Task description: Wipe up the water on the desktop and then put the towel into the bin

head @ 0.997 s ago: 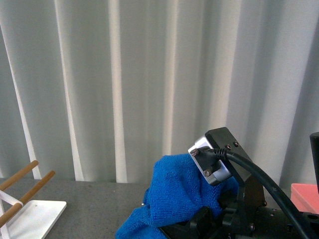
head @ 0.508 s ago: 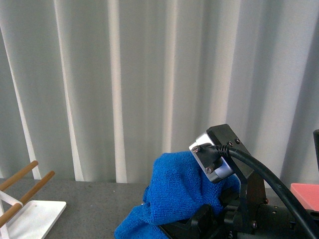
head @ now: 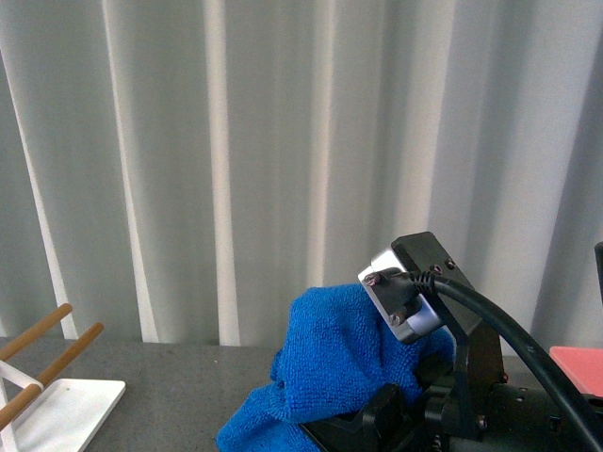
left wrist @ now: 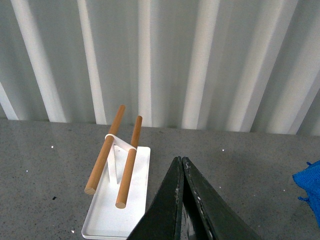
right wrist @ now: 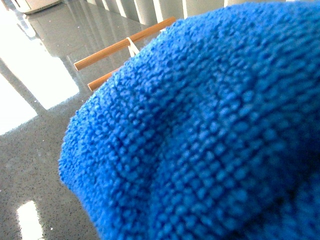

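Observation:
The blue towel (head: 330, 367) hangs bunched over my right gripper (head: 374, 415), which is shut on it just above the dark speckled desktop (head: 179, 381). In the right wrist view the towel (right wrist: 210, 140) fills most of the picture and hides the fingers. A corner of the pink bin (head: 577, 365) shows at the far right, behind the right arm. My left gripper (left wrist: 180, 162) is shut, tips pressed together with nothing in them, over bare desktop (left wrist: 250, 165). An edge of the towel (left wrist: 311, 187) shows off to its side. No water is visible.
A flat white tray (head: 66, 410) with two wooden rods stands at the left of the desktop, close beside the left gripper (left wrist: 120, 205). A grey pleated curtain (head: 236, 141) closes off the back edge. Bright reflections lie on the desktop (right wrist: 35, 85).
The right wrist has crept slightly up and to the right with the towel still in its grip. Nothing else has moved.

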Tool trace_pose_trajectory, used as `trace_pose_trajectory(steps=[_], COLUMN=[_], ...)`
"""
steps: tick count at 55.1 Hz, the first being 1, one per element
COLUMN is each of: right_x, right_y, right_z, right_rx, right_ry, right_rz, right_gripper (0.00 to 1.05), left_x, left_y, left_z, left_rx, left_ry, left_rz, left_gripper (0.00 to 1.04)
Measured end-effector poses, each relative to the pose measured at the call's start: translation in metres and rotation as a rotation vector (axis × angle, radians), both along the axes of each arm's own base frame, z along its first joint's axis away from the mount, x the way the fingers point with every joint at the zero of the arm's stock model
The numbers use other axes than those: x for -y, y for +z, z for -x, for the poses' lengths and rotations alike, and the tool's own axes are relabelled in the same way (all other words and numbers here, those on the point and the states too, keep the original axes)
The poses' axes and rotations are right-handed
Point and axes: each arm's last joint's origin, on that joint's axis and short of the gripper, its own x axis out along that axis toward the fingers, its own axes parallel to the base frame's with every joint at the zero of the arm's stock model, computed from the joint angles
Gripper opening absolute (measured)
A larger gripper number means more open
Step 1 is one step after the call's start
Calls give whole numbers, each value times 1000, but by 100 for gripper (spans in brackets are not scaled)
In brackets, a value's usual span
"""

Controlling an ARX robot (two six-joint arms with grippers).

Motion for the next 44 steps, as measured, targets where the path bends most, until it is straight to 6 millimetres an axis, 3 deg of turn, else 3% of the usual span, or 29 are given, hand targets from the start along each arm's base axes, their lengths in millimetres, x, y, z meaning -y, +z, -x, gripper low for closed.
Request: trace_pose_trajectory(steps=[44], right_x=[7], right_y=[-2], right_z=[0], right_rx=[-8], right_ry=[-13], right_rz=[1], right_gripper=[6], left_x=[0], left_y=[-4], left_z=[24], left_rx=[-16], left_ry=[-1], left_rz=[0], left_gripper=[4])
